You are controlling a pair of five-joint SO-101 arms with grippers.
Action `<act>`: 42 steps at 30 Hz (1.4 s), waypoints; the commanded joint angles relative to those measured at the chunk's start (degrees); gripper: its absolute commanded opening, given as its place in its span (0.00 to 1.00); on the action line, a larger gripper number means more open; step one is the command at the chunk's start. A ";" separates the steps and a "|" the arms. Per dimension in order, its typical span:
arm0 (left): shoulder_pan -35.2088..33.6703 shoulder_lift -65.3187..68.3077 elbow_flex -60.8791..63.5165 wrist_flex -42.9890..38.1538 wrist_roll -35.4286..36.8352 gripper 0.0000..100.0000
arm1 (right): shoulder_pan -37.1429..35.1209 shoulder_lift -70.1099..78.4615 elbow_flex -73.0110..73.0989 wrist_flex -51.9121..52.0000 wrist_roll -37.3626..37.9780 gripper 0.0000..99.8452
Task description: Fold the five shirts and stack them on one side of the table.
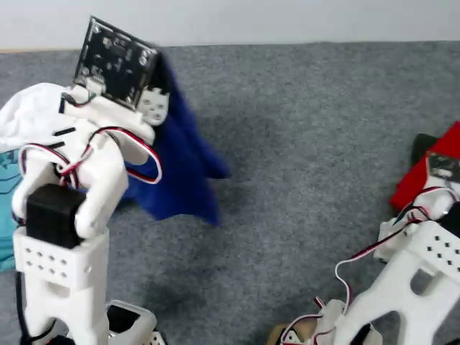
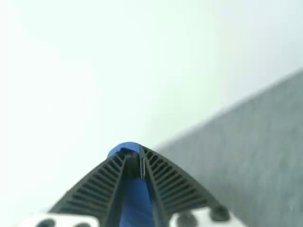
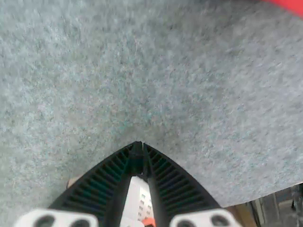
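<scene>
From the high view, a crumpled royal-blue cloth shirt (image 1: 183, 165) hung lifted over the grey felt worktop (image 1: 309, 144) at far left, beside a white shirt (image 1: 29, 115). A red shirt (image 1: 431, 162) lay right. Most folding seemingly remained.

In the left wrist view, the left fingers (image 2: 140, 158) were clenched on blue cloth.

In the right wrist view, the right fingers (image 3: 138, 149) were pressed together, empty, above the felt.
</scene>
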 commanded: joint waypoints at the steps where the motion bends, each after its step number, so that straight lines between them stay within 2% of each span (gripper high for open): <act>1: 5.01 -1.93 -4.18 -7.56 0.35 0.00 | 0.57 -1.89 0.79 2.15 -0.70 0.01; 7: 9.93 -2.02 -12.18 -10.37 0.35 0.00 | 0.57 -1.89 0.97 2.15 -0.79 0.01; 10: 8.62 -2.02 -13.76 -9.41 0.09 0.00 | 0.57 -1.89 0.97 2.15 -0.79 0.01; 16: -6.33 -1.32 -9.19 1.32 -0.53 0.00 | 0.57 -1.89 0.97 2.15 -5.10 0.01; 19: -15.38 -1.23 -3.12 6.59 -0.53 0.00 | 0.57 -1.89 0.97 2.15 -5.19 0.01; 22: -23.91 -1.23 6.11 7.82 -0.53 0.00 | 0.40 -1.89 0.97 2.07 -5.19 0.01; 25: -31.03 -1.23 16.84 5.80 -1.49 0.00 | 0.31 -1.89 0.88 1.98 -5.19 0.01; 29: -38.59 -1.23 28.62 0.79 -10.37 0.01 | 0.22 -1.89 0.88 1.98 -5.10 0.01; 33: -44.13 -1.23 36.35 -4.92 -13.27 0.11 | 0.22 -1.89 0.88 1.89 -5.10 0.01; 36: -46.59 -1.23 38.90 -9.05 -13.27 0.17 | 0.22 -1.89 0.88 1.89 -5.10 0.01; 42: -46.86 -1.58 38.46 -11.52 -13.36 0.17 | 0.13 -1.80 0.88 1.89 -5.10 0.01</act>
